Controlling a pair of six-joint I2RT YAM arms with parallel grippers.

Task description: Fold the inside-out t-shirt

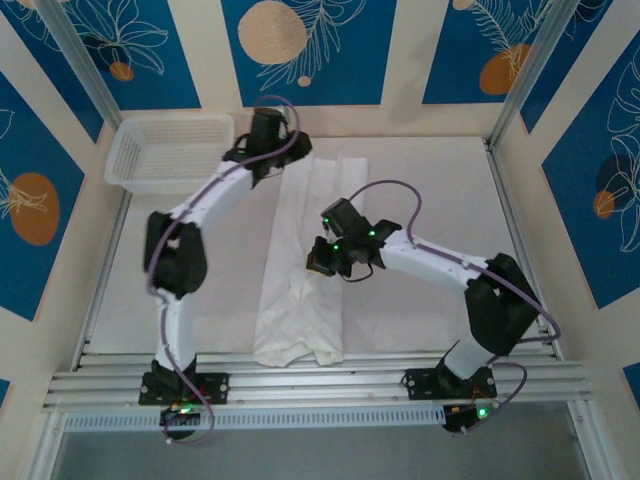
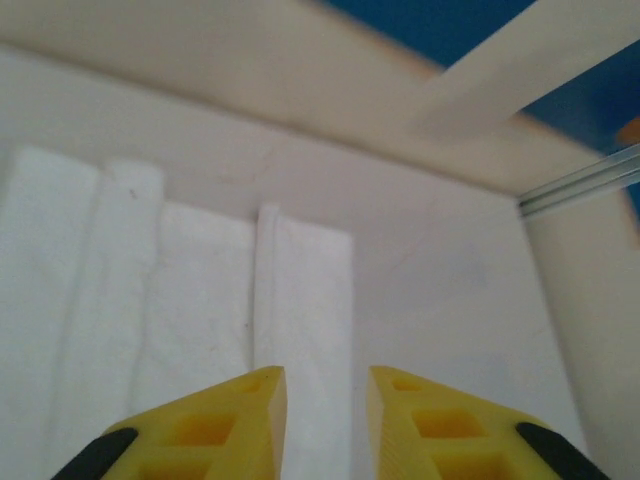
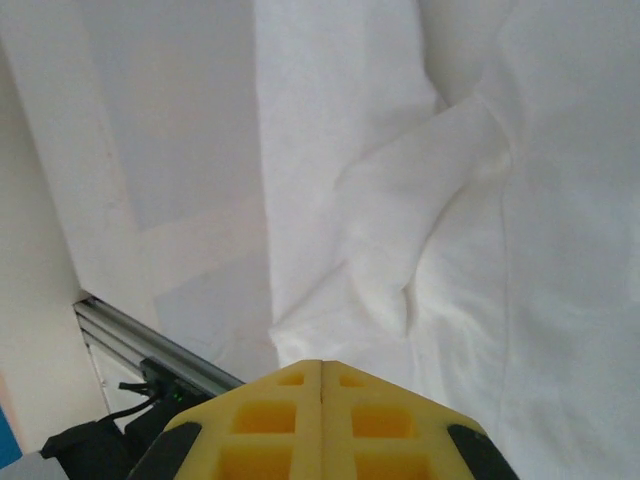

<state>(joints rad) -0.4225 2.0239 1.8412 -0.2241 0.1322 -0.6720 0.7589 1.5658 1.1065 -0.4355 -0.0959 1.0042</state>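
Where the table (image 1: pixel 440 200) is bare and white, the t-shirt (image 1: pixel 305 270) lies down its middle as a long narrow strip, folded lengthwise, running from the far side to the near edge. The left gripper (image 2: pixel 327 385) hovers at the strip's far end, near a white mesh basket (image 1: pixel 168 150), its yellow fingers slightly apart with nothing between them. The right gripper (image 3: pixel 321 375) hangs over the rumpled middle of the shirt, fingers pressed together, holding nothing. The risk, as I judge it, is that closed fingers brushing the soft cloth drag a layer sideways and undo the lengthwise folds. No brand, label or writing is readable anywhere.
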